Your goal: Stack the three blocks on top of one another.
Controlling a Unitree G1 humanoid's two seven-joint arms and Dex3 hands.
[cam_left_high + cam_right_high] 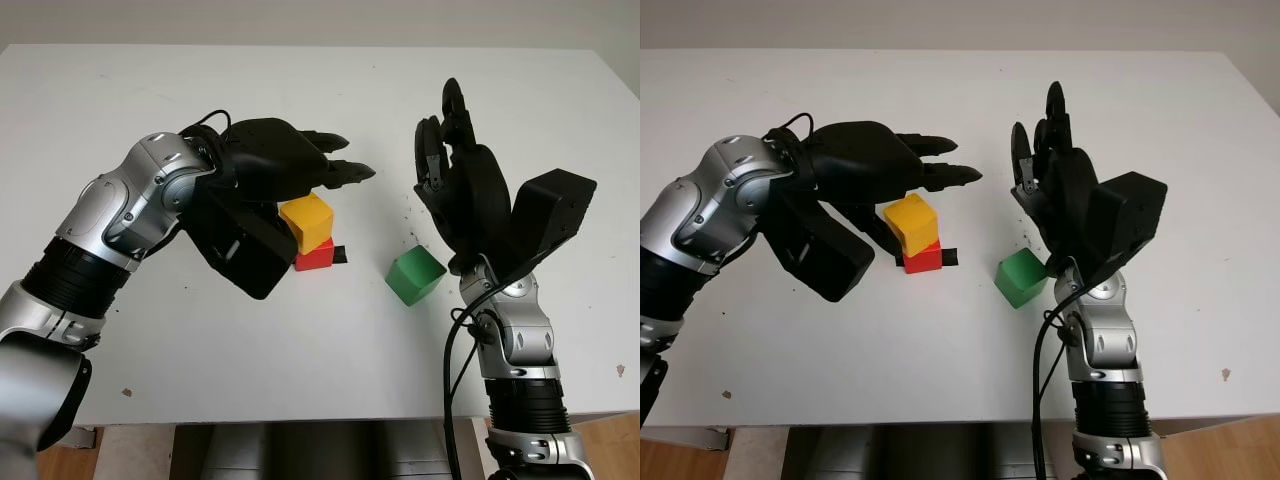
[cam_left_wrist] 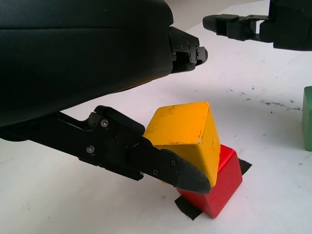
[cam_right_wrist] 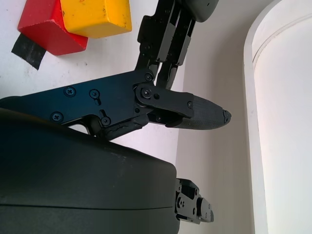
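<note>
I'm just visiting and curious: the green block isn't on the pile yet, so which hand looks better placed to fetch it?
Probably the right hand: it is open right beside the green block. The left hand is open over the yellow block.

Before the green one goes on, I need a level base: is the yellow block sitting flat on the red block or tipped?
Flat. The yellow block sits turned on the red block, one edge overhanging beside a finger of the left hand.
</note>
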